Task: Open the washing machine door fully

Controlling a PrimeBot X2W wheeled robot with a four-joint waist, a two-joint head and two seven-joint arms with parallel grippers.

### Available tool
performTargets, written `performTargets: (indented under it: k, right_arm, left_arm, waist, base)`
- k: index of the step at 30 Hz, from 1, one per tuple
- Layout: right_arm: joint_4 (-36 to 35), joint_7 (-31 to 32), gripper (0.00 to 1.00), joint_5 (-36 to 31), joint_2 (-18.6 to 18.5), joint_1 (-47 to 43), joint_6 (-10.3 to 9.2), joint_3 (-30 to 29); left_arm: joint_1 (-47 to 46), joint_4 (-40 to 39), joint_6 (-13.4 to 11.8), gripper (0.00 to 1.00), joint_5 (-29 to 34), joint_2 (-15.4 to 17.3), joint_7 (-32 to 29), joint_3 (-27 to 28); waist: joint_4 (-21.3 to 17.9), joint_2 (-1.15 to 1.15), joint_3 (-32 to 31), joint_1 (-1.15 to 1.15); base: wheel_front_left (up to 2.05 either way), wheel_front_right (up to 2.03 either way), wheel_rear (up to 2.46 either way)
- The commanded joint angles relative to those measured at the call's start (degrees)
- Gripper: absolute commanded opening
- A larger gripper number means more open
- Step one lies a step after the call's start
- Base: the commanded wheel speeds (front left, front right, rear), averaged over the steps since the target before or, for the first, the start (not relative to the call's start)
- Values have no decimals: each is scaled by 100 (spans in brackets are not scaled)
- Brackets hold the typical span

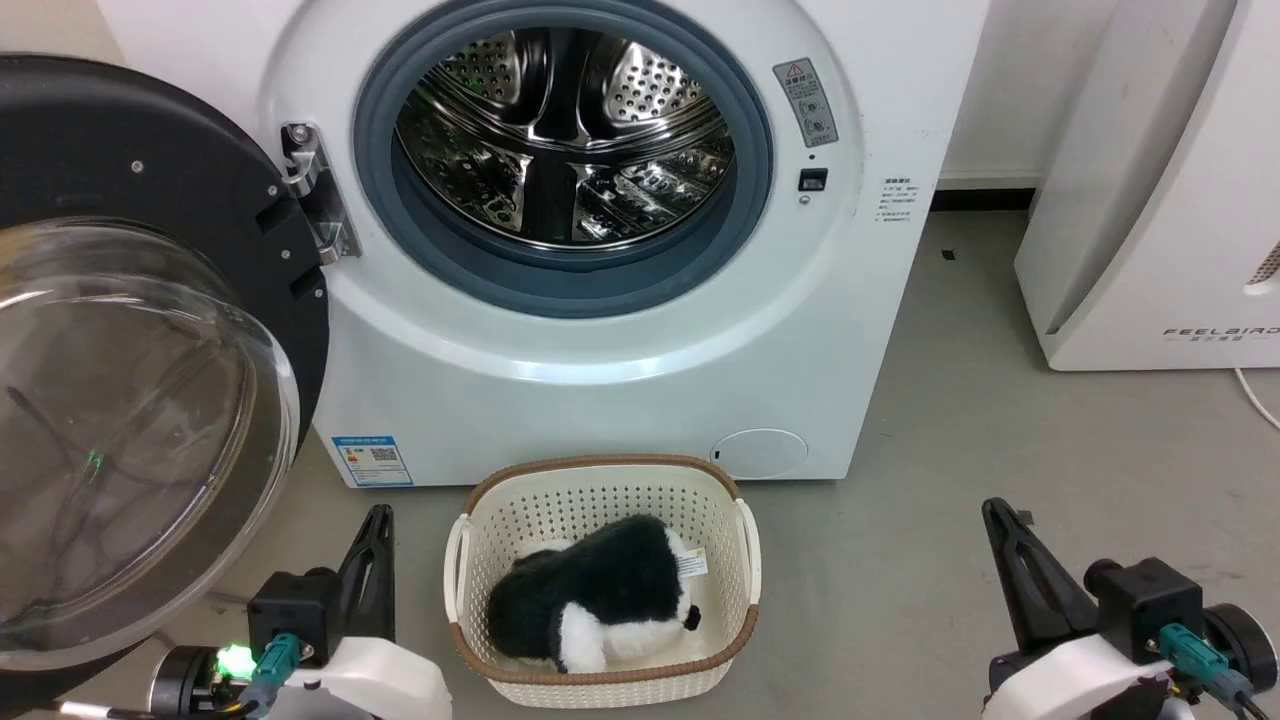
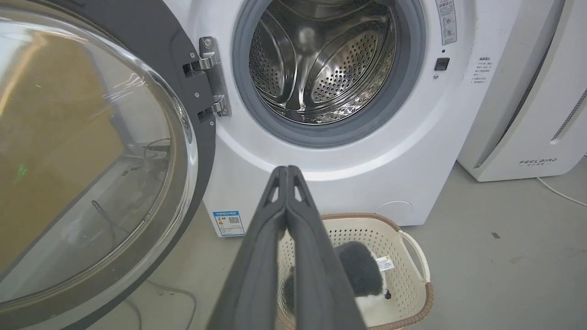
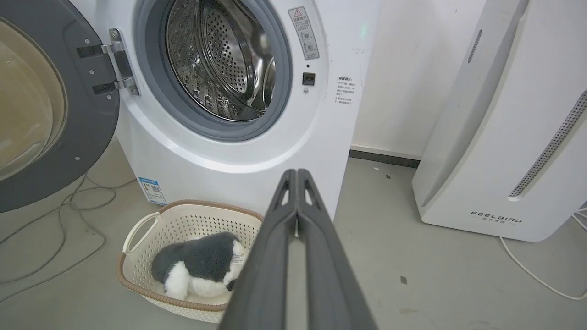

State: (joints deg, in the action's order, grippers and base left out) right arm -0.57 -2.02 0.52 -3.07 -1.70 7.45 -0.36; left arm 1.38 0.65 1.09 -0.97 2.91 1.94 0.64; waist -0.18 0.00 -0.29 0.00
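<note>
- Grey floor spreads under everything.
- White washing machine stands far centre, drum exposed.
- Its washing machine door hangs swung out at left, apparently wide, though its outer edge is cropped.
- Cream basket holding a plush toy sits just before the machine.
- Nearest, left gripper and right gripper — fingers pressed together, empty.
</note>
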Motion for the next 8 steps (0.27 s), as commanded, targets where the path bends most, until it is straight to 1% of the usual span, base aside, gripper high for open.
performTargets:
  k: [1,8]
  right_arm:
    - [23,54,0,-36,17,113,3,15]
    - [42,136,0,-45,18,145,3,27]
  left_arm:
    - [-84,-36,-54,0,51,-2,-47,-16]
    - [-114,-53,-85,0,77,-2,-129,-43]
  waist:
    - [2,0,3,0]
    - [11,0,18,0]
  base:
    - [0,0,0]
    - [0,0,0]
